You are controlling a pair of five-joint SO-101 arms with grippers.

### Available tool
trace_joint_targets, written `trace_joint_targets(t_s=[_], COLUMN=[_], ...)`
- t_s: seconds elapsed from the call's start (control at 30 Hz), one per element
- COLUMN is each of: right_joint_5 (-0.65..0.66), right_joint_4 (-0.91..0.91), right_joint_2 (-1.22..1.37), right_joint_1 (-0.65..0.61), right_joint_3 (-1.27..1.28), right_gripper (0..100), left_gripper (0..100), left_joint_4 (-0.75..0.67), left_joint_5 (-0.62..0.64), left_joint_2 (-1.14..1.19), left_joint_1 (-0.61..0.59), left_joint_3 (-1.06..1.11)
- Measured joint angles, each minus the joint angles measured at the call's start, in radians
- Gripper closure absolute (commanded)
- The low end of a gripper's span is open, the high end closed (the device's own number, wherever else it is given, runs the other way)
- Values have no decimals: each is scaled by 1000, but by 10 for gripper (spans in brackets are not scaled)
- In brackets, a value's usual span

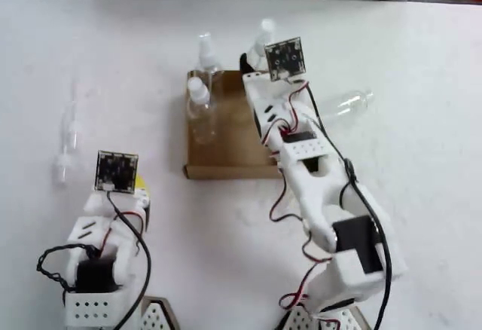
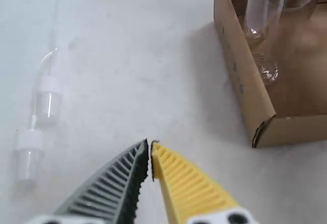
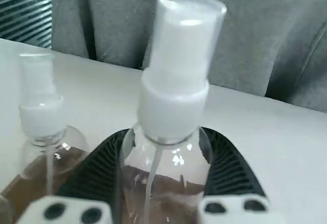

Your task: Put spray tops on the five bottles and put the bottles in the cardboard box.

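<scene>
My right gripper (image 3: 166,139) is shut on a clear bottle (image 3: 171,111) with a white spray top, held upright over the far edge of the cardboard box (image 1: 233,145). In the high view this gripper (image 1: 256,53) is at the box's far right corner. Two capped bottles (image 1: 199,96) stand in the box's left side; one of them (image 3: 43,116) is beside the held bottle. A topless bottle (image 1: 348,104) lies on the table right of the box. Two loose spray tops (image 2: 46,98) lie on the left. My left gripper (image 2: 150,146) is shut and empty near them.
The white table (image 1: 392,36) has free room on the far left and far right. The box's near wall (image 2: 242,88) is close to my left gripper on one side. Grey chairs stand behind the table's far edge.
</scene>
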Motion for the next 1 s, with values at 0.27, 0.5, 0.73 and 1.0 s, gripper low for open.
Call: trace_joint_targets(t_s=[0.27,0.5,0.73,1.0], right_joint_5=[0,0,0,0], right_joint_4=[-2,-2,-2,-2], right_joint_2=[196,269,278,278], right_joint_1=[48,52,52,52], right_joint_3=[-121,-170,-176,-176], right_gripper=[983,983,983,910], left_gripper=[976,976,976,976], left_joint_4=[0,0,0,0], left_joint_5=[-100,-117,-117,-117], left_joint_2=[0,0,0,0], left_joint_1=[0,0,0,0], left_joint_3=[0,0,0,0])
